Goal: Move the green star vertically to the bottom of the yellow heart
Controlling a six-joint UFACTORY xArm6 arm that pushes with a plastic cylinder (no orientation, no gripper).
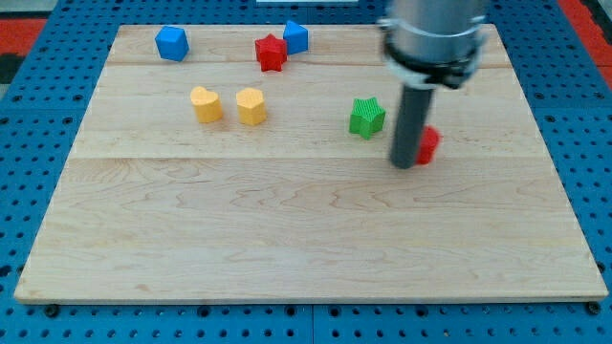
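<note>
Green star (366, 117) sits just off my tip (405, 164), up and toward the view's left of it, apart from the rod with a sliver of bare wood between them. My tip has nothing to open or close; it is a plain rod end resting at board height and it holds nothing. A small red block (428, 143) is tight against the rod on the view's right side, partly hidden behind it, so I cannot tell its shape or whether the two actually touch.

Far out to the view's left of my tip lie two yellow blocks side by side. The nearer one (251, 105) looks blockier, and the farther one (205, 103) has the lobed top, so I judge that to be the yellow heart. Beyond them, toward the view's top, are a red star (271, 52), a blue block (295, 37) touching it, and another blue block (172, 43) further left.

From where I stand, the star must travel left and somewhat down the wooden board (287, 239) to end below the heart. I judge my tip is poorly placed for that: it should come round to the star's right side first, without dragging the red block along.
</note>
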